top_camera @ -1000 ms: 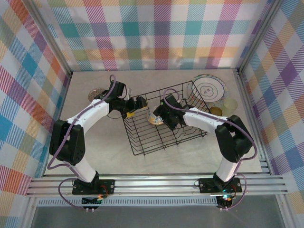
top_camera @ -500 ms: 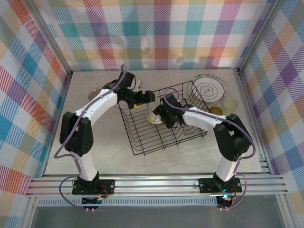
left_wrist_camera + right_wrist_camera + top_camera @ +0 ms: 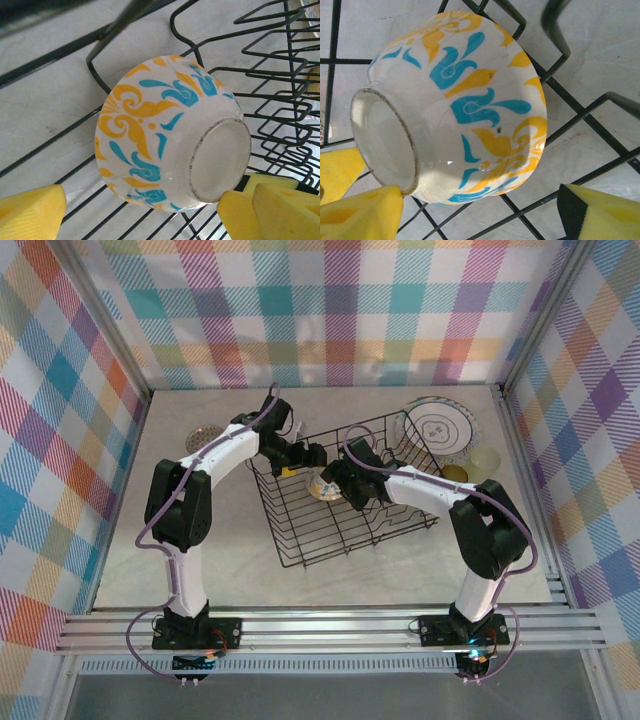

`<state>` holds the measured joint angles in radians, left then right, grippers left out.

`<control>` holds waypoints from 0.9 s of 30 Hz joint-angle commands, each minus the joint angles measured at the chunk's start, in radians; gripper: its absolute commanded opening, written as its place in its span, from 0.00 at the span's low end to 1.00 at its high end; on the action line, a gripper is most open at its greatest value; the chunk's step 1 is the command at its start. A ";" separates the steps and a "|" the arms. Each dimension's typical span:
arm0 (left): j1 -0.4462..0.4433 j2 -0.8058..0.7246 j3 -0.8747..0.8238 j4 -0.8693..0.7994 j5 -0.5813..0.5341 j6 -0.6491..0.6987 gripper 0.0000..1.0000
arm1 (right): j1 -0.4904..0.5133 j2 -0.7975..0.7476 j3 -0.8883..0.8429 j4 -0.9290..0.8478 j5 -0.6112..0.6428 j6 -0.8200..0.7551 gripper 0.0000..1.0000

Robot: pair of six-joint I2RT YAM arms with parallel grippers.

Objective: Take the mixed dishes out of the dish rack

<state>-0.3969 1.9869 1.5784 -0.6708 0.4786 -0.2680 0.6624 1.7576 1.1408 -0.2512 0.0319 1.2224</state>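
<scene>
A small patterned bowl [image 3: 321, 484], white with blue and yellow scrolls, lies tipped on its side on the wires inside the black dish rack [image 3: 300, 540]. In the left wrist view the bowl [image 3: 165, 135] sits between the yellow pads of my open left gripper [image 3: 150, 215]; one pad [image 3: 260, 210] touches its foot ring and the other stands apart. My right gripper [image 3: 480, 215] is open around the same bowl [image 3: 465, 110], with one pad [image 3: 365, 212] against the foot. In the top view, the left gripper [image 3: 306, 456] and the right gripper [image 3: 338, 482] flank the bowl.
A cream plate with dark lines [image 3: 438, 427] lies flat on the table beside the rack's far right corner. A pale-green cup [image 3: 487, 458] and an amber cup [image 3: 455, 474] sit on the table right of the rack. A small clear dish [image 3: 205, 437] lies at the far left.
My left arm has swung right and over the rack's far left edge, bringing its gripper down at the bowl. The bowl has shifted slightly. The right arm has barely moved.
</scene>
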 commanded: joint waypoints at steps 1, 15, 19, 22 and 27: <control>-0.005 0.004 -0.027 0.013 0.009 0.010 0.95 | -0.011 -0.020 0.014 -0.132 0.010 -0.087 0.83; -0.005 0.063 -0.002 0.040 0.019 -0.054 0.77 | -0.012 -0.141 0.028 -0.146 0.012 -0.171 0.87; -0.008 0.077 0.002 0.053 0.021 -0.072 0.72 | -0.025 -0.132 0.031 -0.155 0.001 -0.180 0.87; -0.008 0.077 -0.004 0.048 0.031 -0.069 0.68 | -0.032 -0.107 0.057 -0.180 -0.006 -0.194 0.87; -0.019 0.052 -0.054 0.068 0.043 -0.074 0.63 | -0.055 -0.052 0.091 -0.196 -0.031 -0.193 0.88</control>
<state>-0.3985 2.0380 1.5627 -0.5911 0.5236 -0.3290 0.6197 1.6722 1.1976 -0.4141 0.0269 1.0523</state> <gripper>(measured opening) 0.636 0.875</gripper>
